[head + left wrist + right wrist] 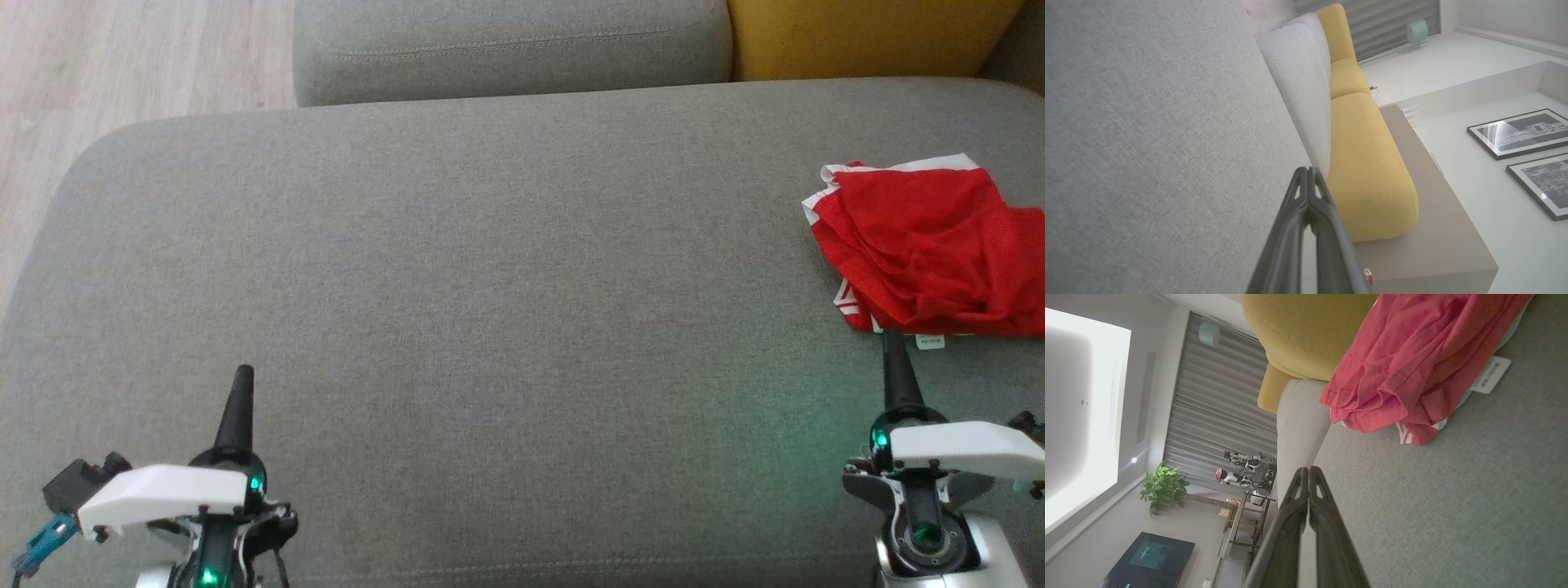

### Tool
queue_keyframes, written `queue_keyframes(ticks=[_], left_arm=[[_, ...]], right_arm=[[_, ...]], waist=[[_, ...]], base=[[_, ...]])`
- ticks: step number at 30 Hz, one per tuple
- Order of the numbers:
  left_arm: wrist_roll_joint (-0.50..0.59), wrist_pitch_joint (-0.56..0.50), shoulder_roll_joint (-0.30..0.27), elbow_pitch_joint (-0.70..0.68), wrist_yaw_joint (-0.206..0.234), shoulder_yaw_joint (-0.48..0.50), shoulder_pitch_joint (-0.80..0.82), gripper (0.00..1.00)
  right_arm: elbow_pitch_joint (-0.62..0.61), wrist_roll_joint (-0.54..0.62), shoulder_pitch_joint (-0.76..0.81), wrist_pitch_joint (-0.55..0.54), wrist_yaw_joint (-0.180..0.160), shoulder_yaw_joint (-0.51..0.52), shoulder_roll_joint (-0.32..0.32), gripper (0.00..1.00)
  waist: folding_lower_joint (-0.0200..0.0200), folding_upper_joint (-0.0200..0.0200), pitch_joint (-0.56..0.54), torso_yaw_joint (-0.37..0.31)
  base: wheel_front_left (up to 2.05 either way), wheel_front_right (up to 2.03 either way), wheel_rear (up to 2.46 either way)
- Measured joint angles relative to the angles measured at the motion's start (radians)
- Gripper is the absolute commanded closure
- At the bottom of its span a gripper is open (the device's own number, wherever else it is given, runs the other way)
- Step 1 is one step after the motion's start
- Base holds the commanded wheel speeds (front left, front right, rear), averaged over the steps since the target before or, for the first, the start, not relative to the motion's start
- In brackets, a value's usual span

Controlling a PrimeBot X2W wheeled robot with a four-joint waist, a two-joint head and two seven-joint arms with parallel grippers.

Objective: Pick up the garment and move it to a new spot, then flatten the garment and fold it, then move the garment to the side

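Item: garment (931,245), red cloth with white trim, crumpled in a loose heap on the grey sofa seat (490,261). It lies just ahead of the right pincer (891,339) and a little to that pincer's right; the right wrist view shows a strip of bare cushion between tips and cloth, so the two are near but apart. A white label (929,341) hangs off the hem nearest the pincer, just right of its tip. Right pincer: fingers pressed together to a single point, holding nothing, low over the seat. Left pincer (242,376): likewise closed tight and holding nothing, over bare cushion, well apart from the garment, which lies far to its right. Beyond both pincers: a grey back cushion (506,49) ahead of the left one, and a yellow cushion (865,37) ahead of the right one, behind the garment. Left of the left pincer, past the seat's rounded corner: pale wooden floor (122,65).
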State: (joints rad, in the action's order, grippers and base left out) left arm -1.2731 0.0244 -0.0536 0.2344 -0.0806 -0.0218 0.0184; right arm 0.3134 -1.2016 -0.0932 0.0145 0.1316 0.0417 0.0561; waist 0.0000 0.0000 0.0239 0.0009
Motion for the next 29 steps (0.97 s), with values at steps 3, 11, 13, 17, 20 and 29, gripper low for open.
queue_keyframes(ticks=[3,11,13,17,20,29], left_arm=[[-0.028,-0.010,0.000,0.003,-0.008,0.004,0.008,1.00],[-0.116,-0.036,0.000,0.014,-0.017,0.019,0.009,1.00],[-0.125,-0.042,0.000,0.015,-0.017,0.023,0.009,1.00],[-0.174,-0.056,-0.001,0.020,-0.024,0.034,0.012,1.00],[-0.201,-0.062,-0.001,0.023,-0.026,0.037,0.014,1.00],[-0.277,-0.086,-0.001,0.030,-0.034,0.053,0.021,1.00]], right_arm=[[-0.003,-0.034,0.000,-0.007,0.000,0.005,0.000,1.00],[-0.009,-0.136,0.001,-0.034,0.000,0.024,0.000,1.00],[-0.010,-0.147,0.002,-0.035,0.000,0.026,0.000,1.00],[-0.014,-0.203,0.002,-0.052,0.000,0.033,0.000,1.00],[-0.014,-0.235,0.002,-0.060,0.000,0.038,0.000,1.00],[-0.021,-0.327,0.002,-0.080,0.000,0.055,0.000,1.00]], waist=[[0.0000,0.0000,-0.002,0.000],[0.0000,0.0000,-0.007,0.000],[0.0000,0.0000,-0.007,0.000],[0.0000,0.0000,-0.010,0.000],[0.0000,0.0000,-0.012,0.000],[0.0000,0.0000,-0.017,-0.001]], base=[[0.00,0.00,0.00],[0.00,0.00,0.00],[0.00,0.00,0.00],[0.00,0.00,0.00],[0.00,0.00,0.00],[0.00,0.00,0.00]])
